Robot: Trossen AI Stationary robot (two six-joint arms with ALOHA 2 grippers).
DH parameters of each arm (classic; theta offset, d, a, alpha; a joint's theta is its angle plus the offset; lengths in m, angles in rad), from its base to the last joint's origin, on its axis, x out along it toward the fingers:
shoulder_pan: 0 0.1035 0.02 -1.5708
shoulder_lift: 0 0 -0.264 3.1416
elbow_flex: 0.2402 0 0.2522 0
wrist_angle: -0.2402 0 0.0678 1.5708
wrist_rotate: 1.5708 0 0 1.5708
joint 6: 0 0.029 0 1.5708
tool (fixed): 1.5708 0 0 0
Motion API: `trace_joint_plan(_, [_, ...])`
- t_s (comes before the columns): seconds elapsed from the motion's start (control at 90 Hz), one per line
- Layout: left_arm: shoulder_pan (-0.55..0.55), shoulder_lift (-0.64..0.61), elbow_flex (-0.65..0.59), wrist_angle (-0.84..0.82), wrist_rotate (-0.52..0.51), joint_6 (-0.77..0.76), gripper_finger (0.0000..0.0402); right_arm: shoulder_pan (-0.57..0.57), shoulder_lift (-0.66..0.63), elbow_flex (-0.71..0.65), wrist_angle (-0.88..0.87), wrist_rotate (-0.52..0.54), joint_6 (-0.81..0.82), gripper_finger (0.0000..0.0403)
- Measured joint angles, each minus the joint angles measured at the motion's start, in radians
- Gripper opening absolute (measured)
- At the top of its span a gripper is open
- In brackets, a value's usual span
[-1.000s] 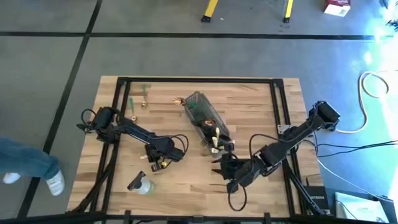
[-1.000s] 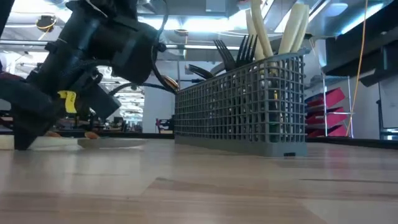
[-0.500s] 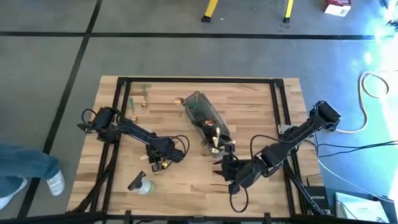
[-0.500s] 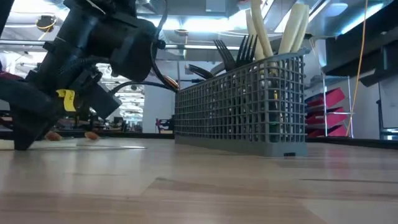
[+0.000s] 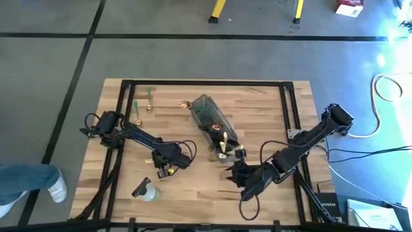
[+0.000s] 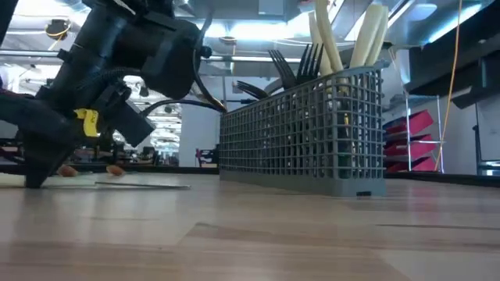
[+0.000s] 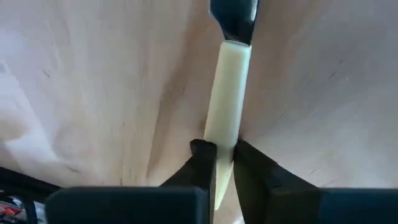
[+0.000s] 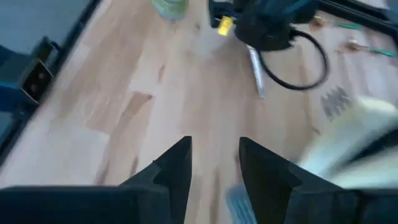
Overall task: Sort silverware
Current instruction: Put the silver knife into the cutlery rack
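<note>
left gripper [image 7: 222, 160] pinching a pale utensil [image 7: 227, 93]
its long axis is running straight out from the closed fingers, lying along the surface [image 7: 93, 81]; right gripper [image 8: 214, 163] is waiting open beside the basket [image 5: 212, 122].

We see pale tan utensil [image 7: 227, 93] flat on worktop, handle end pinched in left end effector [image 7: 224, 163]; green pieces [image 5: 143, 100] well beyond it.
</note>
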Motion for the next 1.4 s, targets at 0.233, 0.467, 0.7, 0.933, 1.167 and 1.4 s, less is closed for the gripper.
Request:
trace_joint_plan(0.233, [-0.024,-0.041,0.071,0.066,-0.049,-0.049,0.0009,0.116,-0.087,0.0,-0.014,0.068,0.044,0.0117])
trace_joint_plan(0.467, [-0.075,-0.061,0.095,0.134,-0.028,-0.116,0.0001,0.153,-0.089,0.0,0.064,0.067,-0.034,0.0117])
trace_joint_plan(0.7, [-0.115,-0.064,0.094,0.214,-0.029,-0.177,0.0001,0.151,-0.089,0.0,0.121,0.054,-0.086,0.0117])
trace_joint_plan(0.933, [-0.165,-0.064,0.094,0.262,-0.116,-0.236,0.0001,0.073,-0.043,0.027,0.235,0.021,-0.169,0.0117])
trace_joint_plan(1.167, [-0.192,-0.114,0.093,0.263,-0.297,-0.227,0.0004,-0.001,0.047,0.027,0.317,-0.072,-0.188,0.0117])
trace_joint_plan(1.4, [-0.194,-0.265,0.069,0.303,-0.401,-0.105,0.0035,-0.035,0.191,0.119,0.3,-0.054,-0.19,0.0117])
